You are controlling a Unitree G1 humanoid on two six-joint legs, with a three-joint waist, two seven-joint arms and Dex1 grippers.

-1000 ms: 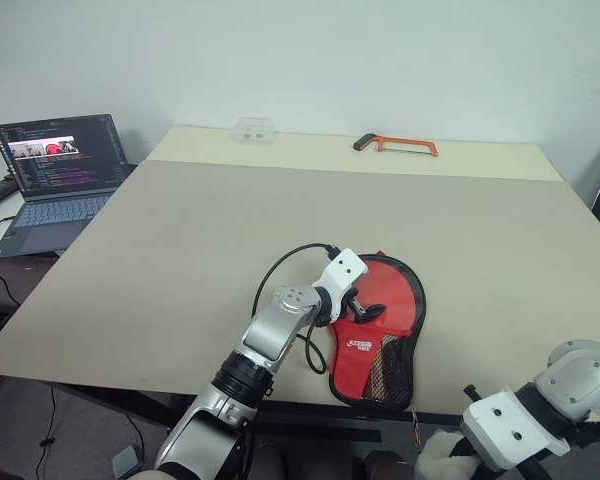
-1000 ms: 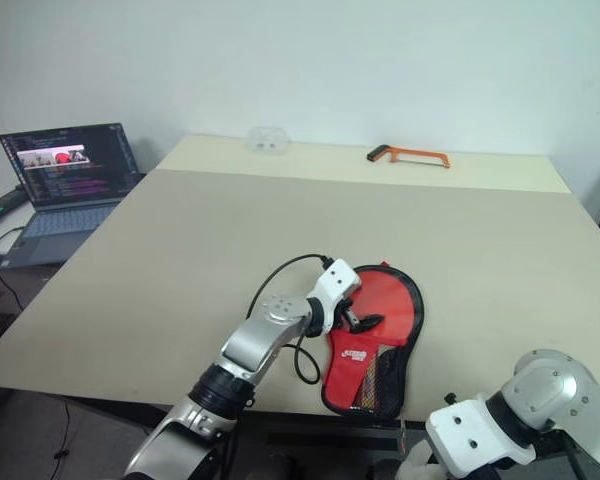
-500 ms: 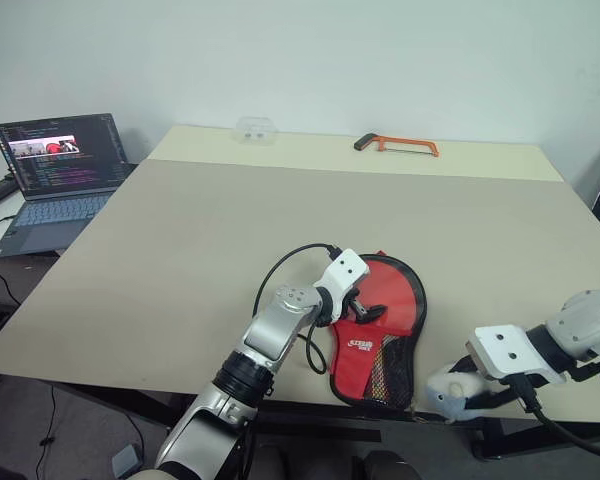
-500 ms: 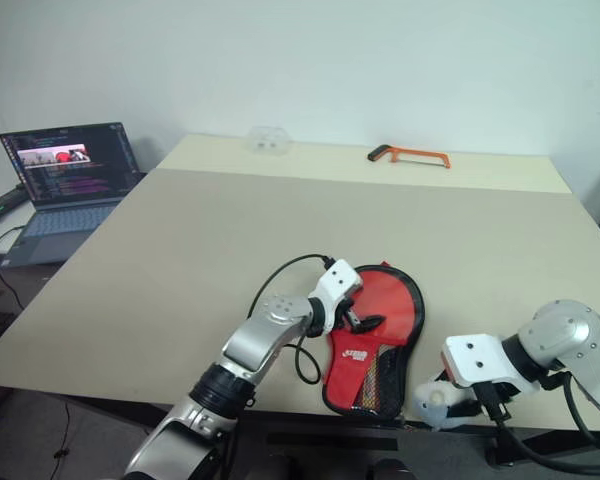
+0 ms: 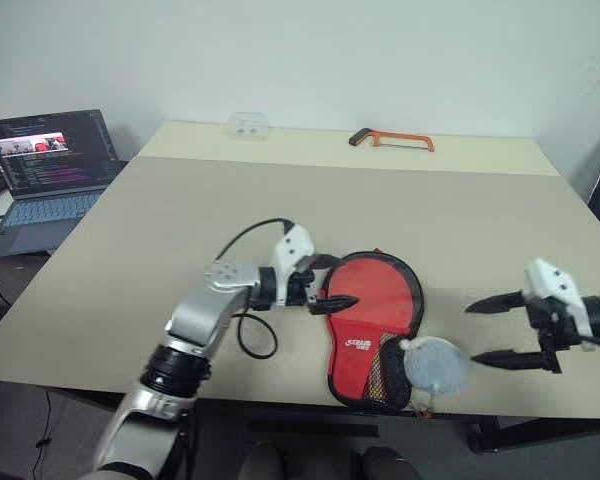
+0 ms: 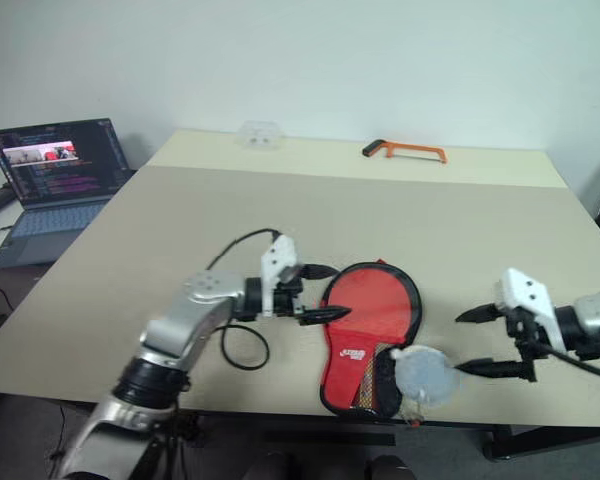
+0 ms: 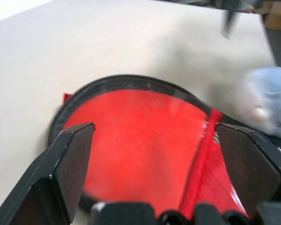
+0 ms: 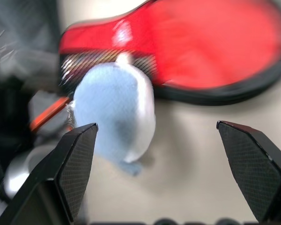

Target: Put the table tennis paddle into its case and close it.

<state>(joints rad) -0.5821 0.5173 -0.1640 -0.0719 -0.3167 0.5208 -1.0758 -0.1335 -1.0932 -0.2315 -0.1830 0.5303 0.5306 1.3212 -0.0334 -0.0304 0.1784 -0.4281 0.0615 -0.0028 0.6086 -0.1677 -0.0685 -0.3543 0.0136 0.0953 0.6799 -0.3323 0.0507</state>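
Observation:
The case (image 5: 378, 300) lies flat near the table's front edge, black-trimmed, with a mesh and red patch at its narrow end. The red face of the table tennis paddle (image 5: 385, 290) shows through its clear front; the handle is hidden. The grey fuzzy charm (image 5: 435, 366) rests at the case's narrow end, by the table edge. My left gripper (image 5: 336, 282) is open at the case's left rim, looking across the round end (image 7: 145, 140). My right gripper (image 5: 472, 333) is open to the right of the charm (image 8: 114, 110), apart from it.
An orange hacksaw (image 5: 393, 139) and a small clear plastic piece (image 5: 248, 125) lie at the table's far edge. An open laptop (image 5: 45, 165) stands on a side surface to the left. A black cable (image 5: 255, 335) loops under my left wrist.
My right gripper rose from below the table's front edge, opened and let go of the charm, which now lies by the case. My left gripper lifted and drew left off the case.

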